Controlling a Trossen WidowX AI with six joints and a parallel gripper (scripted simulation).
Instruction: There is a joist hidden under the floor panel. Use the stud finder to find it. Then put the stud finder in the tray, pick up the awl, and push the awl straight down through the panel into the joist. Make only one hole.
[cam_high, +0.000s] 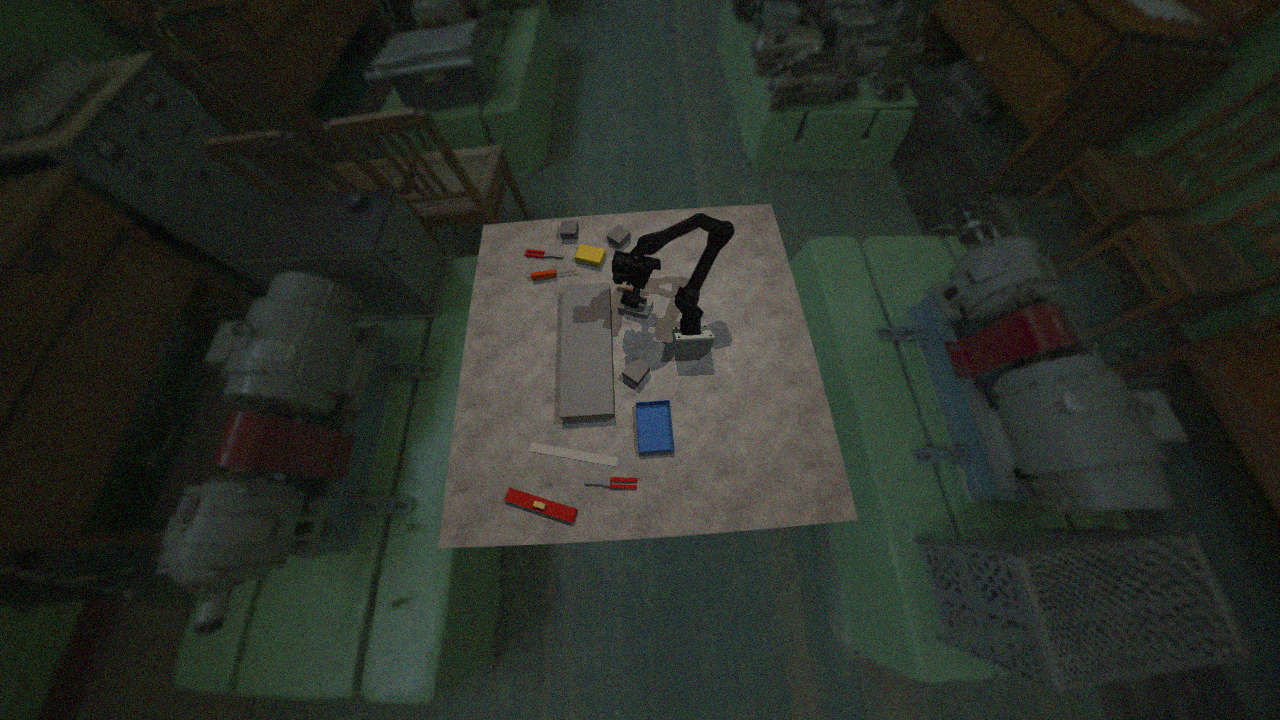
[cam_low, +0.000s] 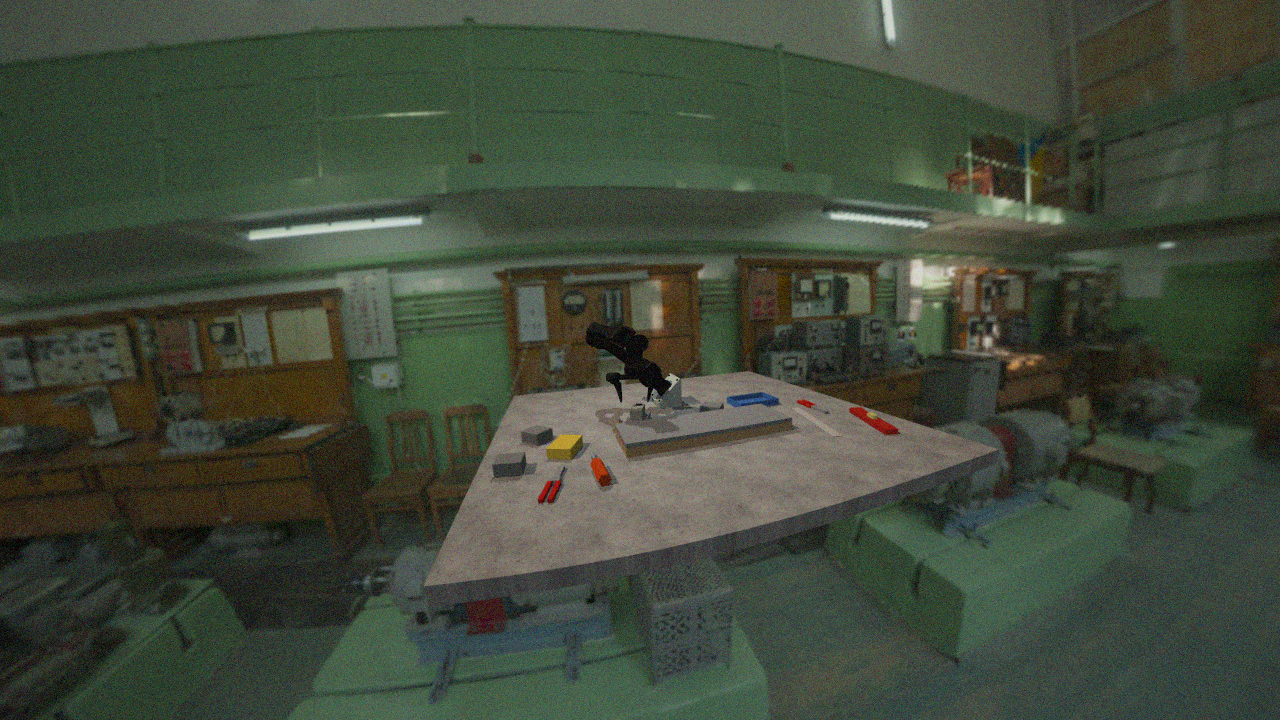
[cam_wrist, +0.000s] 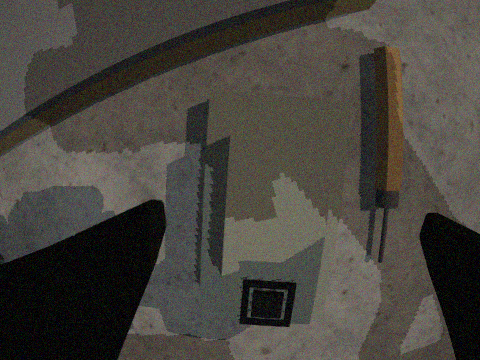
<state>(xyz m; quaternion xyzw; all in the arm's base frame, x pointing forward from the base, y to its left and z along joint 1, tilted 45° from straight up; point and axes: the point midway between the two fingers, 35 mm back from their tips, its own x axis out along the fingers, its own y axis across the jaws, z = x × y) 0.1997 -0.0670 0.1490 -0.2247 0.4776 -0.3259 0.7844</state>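
Note:
The gripper (cam_high: 634, 300) (cam_low: 633, 395) (cam_wrist: 295, 212) is open and empty. It points down low over the stud finder (cam_high: 637, 310) (cam_low: 638, 412) (cam_wrist: 267, 302), a pale grey device with a dark square screen. In the wrist view it lies below and between the fingertips. The awl (cam_high: 623, 288) (cam_wrist: 394, 125) has an orange-brown handle and a thin shaft, and lies beside the stud finder, near the right finger. The floor panel (cam_high: 586, 358) (cam_low: 707, 423) (cam_wrist: 125, 30) is a long grey slab; the joist is hidden. The blue tray (cam_high: 656, 453) (cam_low: 753, 404) holds nothing.
A grey block (cam_high: 635, 372) stands between stud finder and tray. Two more grey blocks (cam_high: 568, 230) (cam_high: 618, 236), a yellow block (cam_high: 589, 255), red pliers (cam_high: 535, 254) and an orange screwdriver (cam_high: 543, 274) lie beyond the panel. A ruler (cam_high: 572, 454), red-handled pliers (cam_high: 623, 483) and a red level (cam_high: 554, 510) lie at the other end.

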